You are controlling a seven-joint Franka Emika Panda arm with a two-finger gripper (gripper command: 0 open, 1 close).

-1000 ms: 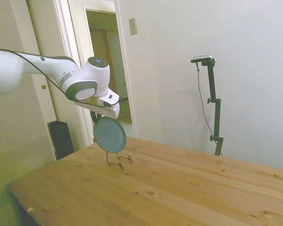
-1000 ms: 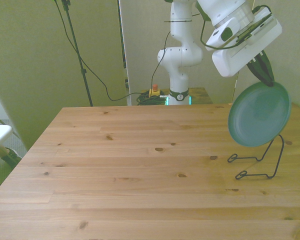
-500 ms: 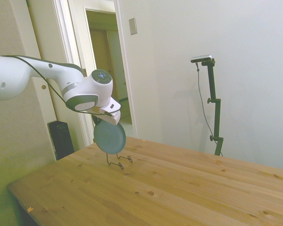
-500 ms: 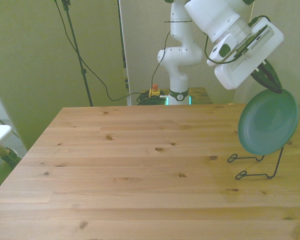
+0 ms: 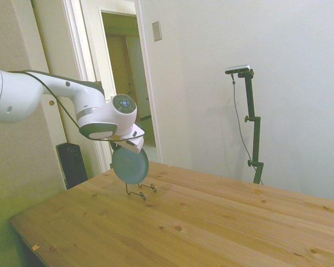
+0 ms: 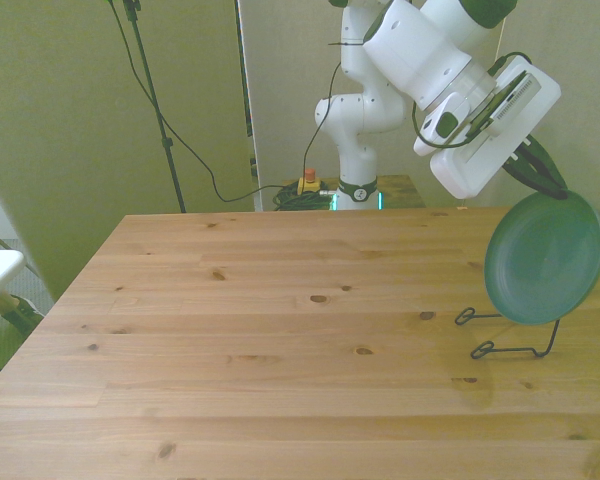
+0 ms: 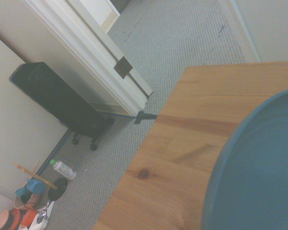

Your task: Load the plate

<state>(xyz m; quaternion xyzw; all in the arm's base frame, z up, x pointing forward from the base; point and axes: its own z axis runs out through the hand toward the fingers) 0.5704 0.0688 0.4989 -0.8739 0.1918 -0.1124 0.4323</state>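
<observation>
The teal-green plate (image 6: pixel 545 258) hangs nearly upright, tilted a little, at the front view's right. My gripper (image 6: pixel 541 176) is shut on its top rim. The plate's lower edge sits just over a black wire rack (image 6: pixel 513 336) on the table, in front of the rack's upright loop. Whether the plate touches the rack is unclear. From the side, the plate (image 5: pixel 129 166) hangs under the gripper (image 5: pixel 118 146), above the rack (image 5: pixel 140 192). In the wrist view, the plate (image 7: pixel 259 172) fills one corner over the table's corner.
The rack stands close to the wooden table's (image 6: pixel 280 330) edge at the front view's right. Past that corner, the wrist view shows carpet, a white door frame (image 7: pixel 93 62) and a black heater (image 7: pixel 57 98) on wheels.
The gripper has carried the plate lower and toward the front view's right. The plate's lower edge has come down to the wire rack, and the wrist has tilted further.
</observation>
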